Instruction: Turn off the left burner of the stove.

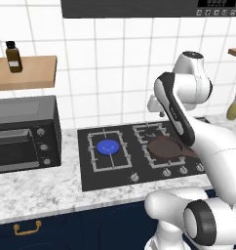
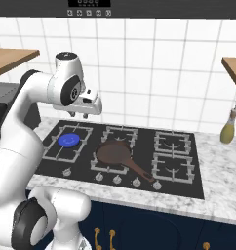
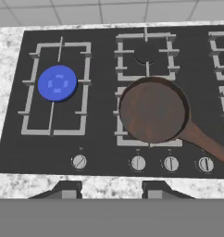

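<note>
Blue left burner [image 3: 57, 83]; hand view reveals four knobs [image 3: 138, 163].

A white-and-grey marbled counter [image 1: 37, 188] is running along the tiled wall, carrying everything here. The stove [image 3: 104, 148] is sitting set into it, its row of silver knobs [image 3: 138, 163] lying near the counter's front edge. A dark grey countertop oven [image 1: 23, 134] is standing on the counter just beside the stove's left edge, against the wall. Toward the counter's right end, near the back edge, an olive-coloured bottle [image 2: 228, 128] is standing upright, well apart from the stove. A brown pan [image 3: 153, 110] is resting on the stove's grates, its handle pointing toward the front right.
</note>
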